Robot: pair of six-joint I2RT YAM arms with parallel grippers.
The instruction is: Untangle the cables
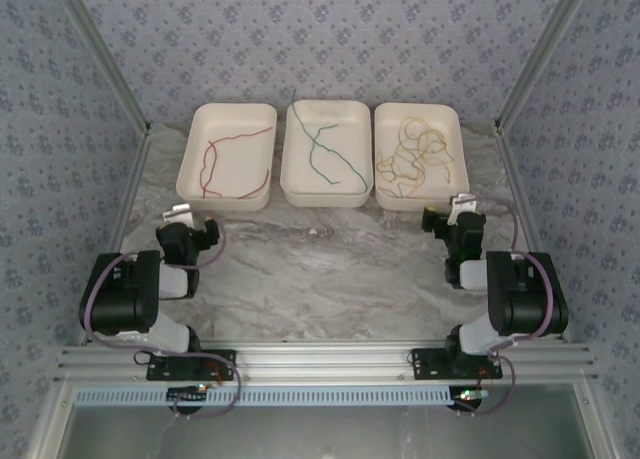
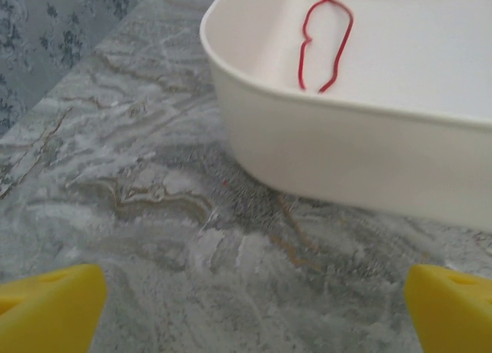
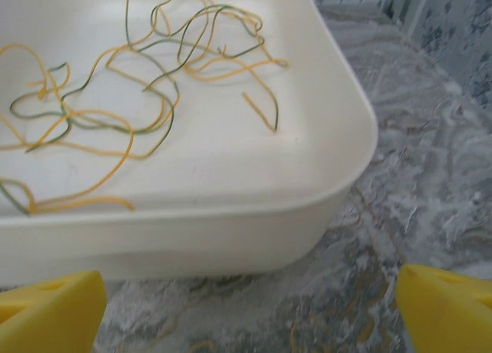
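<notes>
Patterned blue wallpaper closes in a grey marbled table [image 1: 320, 269] on three sides. From above, three white trays stand in a row at the table's 12 o'clock edge, just beside one another. The left tray [image 1: 225, 201] holds one red cable [image 1: 208, 159], the middle tray [image 1: 325, 197] one green cable [image 1: 313, 144], and the right tray [image 1: 420, 201] a loose tangle [image 1: 415, 151] of yellow strands. The left claw [image 1: 190, 219] sits at about 9 o'clock, the right claw [image 1: 455, 211] at about 3 o'clock, each near the front wall of its outer tray and apart from it

In the left wrist view, bare marbled table lies below, with the tray's rounded corner at 1 o'clock and the red cable looping on its floor. The left fingertips [image 2: 46, 307] stand wide apart at the lower corners, with nothing between them

In the right wrist view, the tray's corner sits on the right, and dark green strands wind through the yellow ones. The right fingertips [image 3: 446, 307] are spread just as wide, holding nothing
</notes>
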